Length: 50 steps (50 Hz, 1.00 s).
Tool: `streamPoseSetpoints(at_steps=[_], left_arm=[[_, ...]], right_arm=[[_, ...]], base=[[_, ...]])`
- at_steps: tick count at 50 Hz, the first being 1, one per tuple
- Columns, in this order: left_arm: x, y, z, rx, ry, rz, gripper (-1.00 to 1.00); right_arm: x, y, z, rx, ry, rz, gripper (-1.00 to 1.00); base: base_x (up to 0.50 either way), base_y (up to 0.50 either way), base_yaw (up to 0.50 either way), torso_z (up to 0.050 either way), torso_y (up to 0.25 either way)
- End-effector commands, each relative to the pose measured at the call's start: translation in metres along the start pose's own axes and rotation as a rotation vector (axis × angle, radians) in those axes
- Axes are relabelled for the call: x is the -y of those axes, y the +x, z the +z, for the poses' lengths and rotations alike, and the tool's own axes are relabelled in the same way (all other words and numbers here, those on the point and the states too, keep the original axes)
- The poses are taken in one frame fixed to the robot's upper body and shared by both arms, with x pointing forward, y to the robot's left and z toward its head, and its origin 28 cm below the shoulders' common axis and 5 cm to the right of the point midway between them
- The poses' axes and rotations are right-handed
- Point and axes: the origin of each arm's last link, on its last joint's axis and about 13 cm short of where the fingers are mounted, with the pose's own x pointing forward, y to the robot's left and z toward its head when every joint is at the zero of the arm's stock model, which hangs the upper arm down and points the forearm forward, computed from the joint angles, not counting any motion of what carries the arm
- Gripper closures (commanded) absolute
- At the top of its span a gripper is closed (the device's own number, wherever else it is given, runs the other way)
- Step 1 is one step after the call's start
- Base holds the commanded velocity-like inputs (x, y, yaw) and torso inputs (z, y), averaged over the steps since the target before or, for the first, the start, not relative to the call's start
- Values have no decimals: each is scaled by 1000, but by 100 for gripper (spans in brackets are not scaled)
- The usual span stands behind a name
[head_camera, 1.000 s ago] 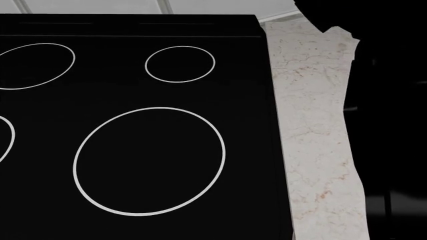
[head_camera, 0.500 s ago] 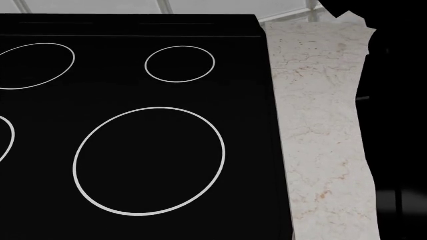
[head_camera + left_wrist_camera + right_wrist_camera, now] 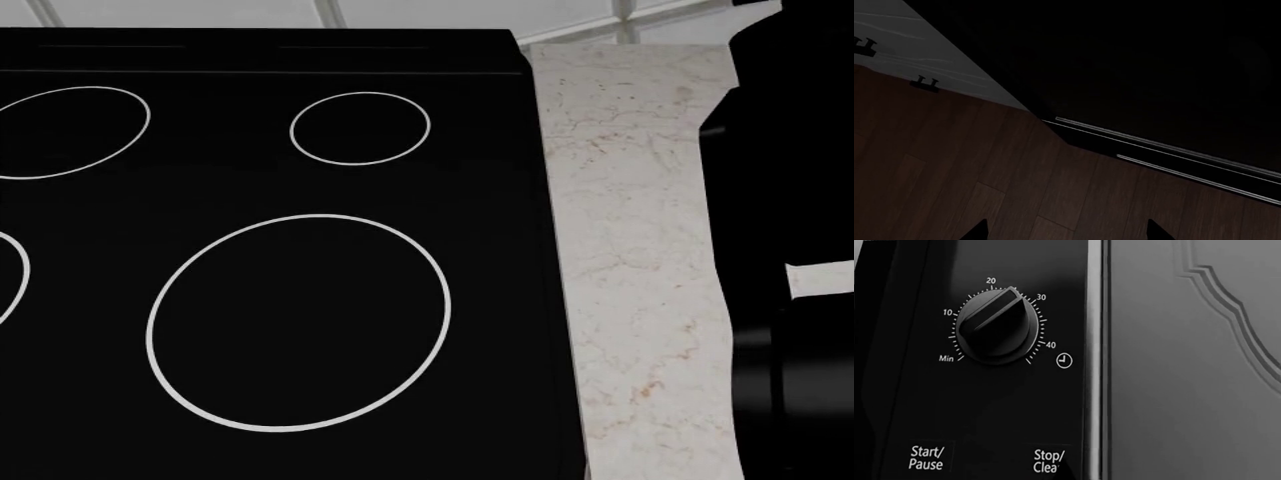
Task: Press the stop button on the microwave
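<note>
Since the earlier head views the dark bulk of the right arm [image 3: 787, 250] has drawn further toward the right edge, baring more of the marble tabletop [image 3: 634, 250] beside the black cooktop [image 3: 267, 250], whose white burner rings sit just as they did. The right wrist view looks squarely at the microwave's control panel [image 3: 987, 390]: a round timer dial [image 3: 993, 326] marked Min, 10, 20, 30 and 40 has its pointer ridge aimed between 20 and 30, with a small clock symbol [image 3: 1064, 360] just beside it. Below the dial are two labelled pads, Start/Pause [image 3: 926, 458] and, nearer the panel's edge, the Stop/Clear button [image 3: 1048, 461], partly hidden. A grey cabinet door [image 3: 1194, 360] with a moulded outline adjoins the panel. The right pincer shows only as a dark tip at the bottom edge of the right wrist view, over the end of the Stop/Clear label. In the left wrist view only two dark tips of the left pincer [image 3: 1066, 232] show, set apart and holding nothing, over wooden flooring [image 3: 954, 170].
</note>
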Motion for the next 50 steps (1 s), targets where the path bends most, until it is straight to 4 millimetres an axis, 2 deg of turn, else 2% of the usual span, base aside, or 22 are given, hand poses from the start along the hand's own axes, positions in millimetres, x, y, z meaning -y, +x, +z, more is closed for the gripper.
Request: streamPoseSetpoints(at_steps=[1,15,20,30,50], left_arm=[[0,0,0,0,0,0,-100],[0,0,0,0,0,0,-100],[0,0,0,0,0,0,-100],[0,0,0,0,0,0,-100],[0,0,0,0,0,0,-100]], right_arm=[[0,11,-11,-14,0,8,100],[-5,28,-24,-34,-2,16,100],[-1,31,-39,-56,-3,4,100],[3,31,-55,-83,-11,-7,100],[2,29,-65,-104,-13,-4,100]], base=[[0,0,0,0,0],[0,0,0,0,0],[0,0,0,0,0],[26,0,4,4,0],[28,0,5,7,0]])
